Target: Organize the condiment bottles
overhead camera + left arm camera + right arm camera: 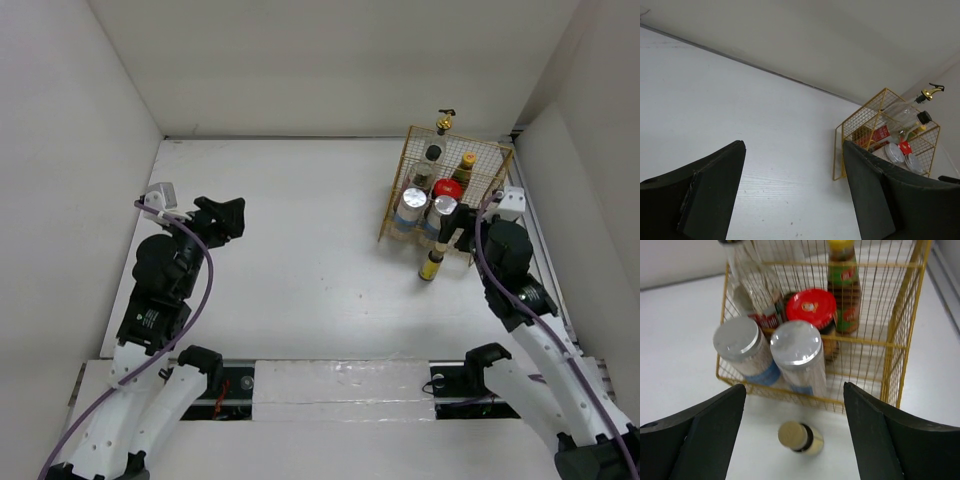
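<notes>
Now: small yellow bottle with pale gold cap (800, 437) stands upright on white table (300, 250), just outside gold wire basket (901, 335). Inside the basket: two silver-lidded blue-labelled jars (737, 342), red-lidded dark jar (811, 308), green-labelled gold-capped bottle (844, 282). Label writing too blurred to read. Right gripper (794, 385) spread wide near the yellow bottle, empty. Left gripper (794, 142) wide, empty, well apart.

Bright, even light from above in the top view. The white surface (300, 250) is nearly washed out, and shadows are faint and soft-edged. Glare streaks the clear strip (340, 385) at the near edge. The left wrist view is greyer and dimmer, with the left hand (794, 147) a dark, soft silhouette. The right wrist view runs slightly blurred throughout. The silver lids (795, 342) catch a pale sheen, the red lid (811, 307) glints, and the right hand (794, 390) is near-black and out of focus.
</notes>
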